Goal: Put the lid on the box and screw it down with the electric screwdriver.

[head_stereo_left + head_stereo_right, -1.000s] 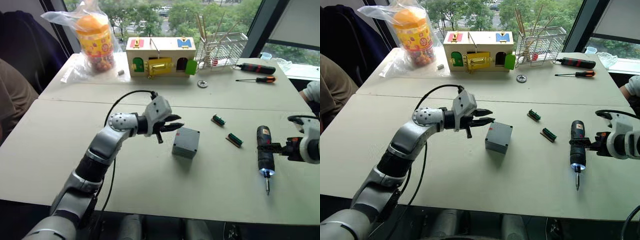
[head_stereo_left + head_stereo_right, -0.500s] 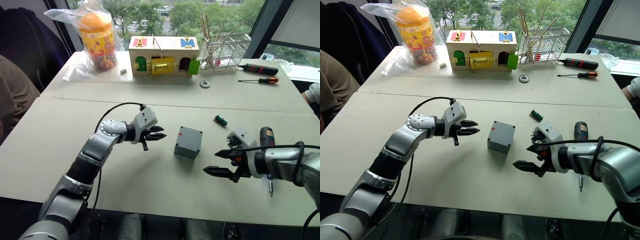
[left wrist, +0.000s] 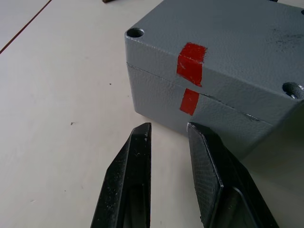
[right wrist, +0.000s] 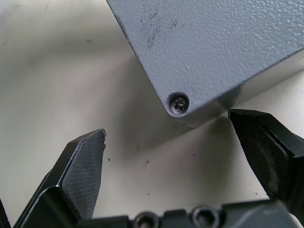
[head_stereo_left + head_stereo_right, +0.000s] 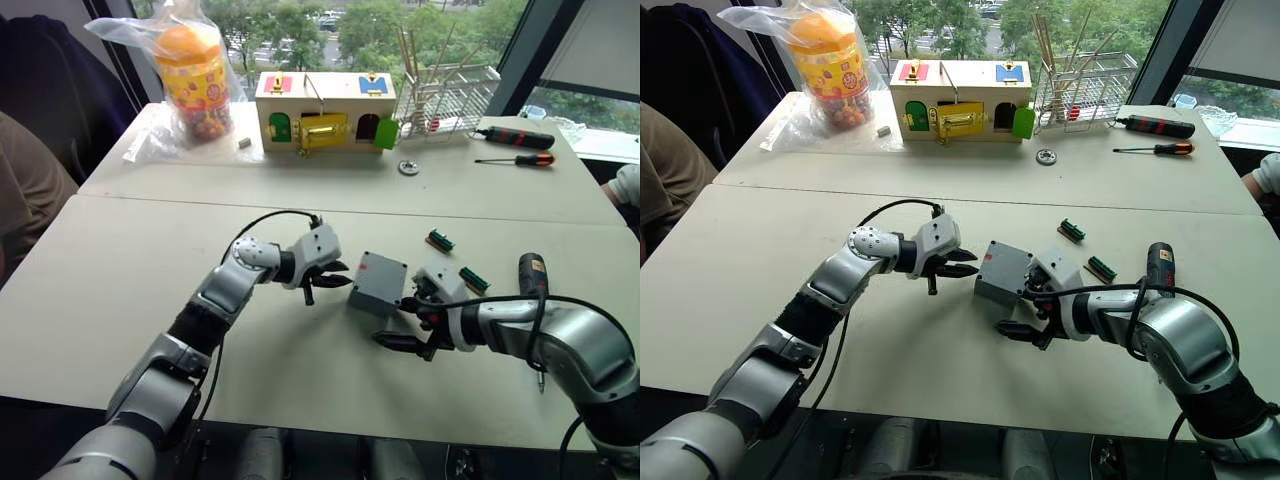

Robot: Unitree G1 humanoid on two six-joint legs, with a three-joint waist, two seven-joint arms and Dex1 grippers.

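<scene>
**Both grippers closing in on the lidded box**

Since half a second ago we are bringing both arms inward: our right gripper [image 5: 392, 325], which was hanging apart from the small grey plastic box [image 5: 377, 284], is now reaching its near corner, and our left gripper [image 5: 337, 275] is now just beside its red-marked side. A second ago the right gripper was out by the thick black electric screwdriver [image 5: 532, 288]; that tool is now lying released on the pale table [image 5: 120, 270], well to the right of the box, with nothing gripping it.

From the head views, we are seeing the box sitting mid-table between our two grippers, slightly turned. Two small green blocks [image 5: 455, 260] are lying beyond it, and a wooden box with coloured doors [image 5: 325, 112] is standing at the far edge. We judge that the two arms are bracketing the box to steady or square it before driving.

Through the left wrist view, our narrowly parted left fingers [image 3: 130, 180] are pointing at the box's side, empty and not touching. The shallow grey lid [image 3: 228, 52] is already seated on the box, a thin seam between them and the red tape marks [image 3: 191, 76] lining up across it. Two corner holes look empty.

Through the right wrist view, our right fingers [image 4: 80, 168] are spread wide around the box's near corner, gripping nothing. A screw [image 4: 179, 103] is sitting in that corner hole.
</scene>
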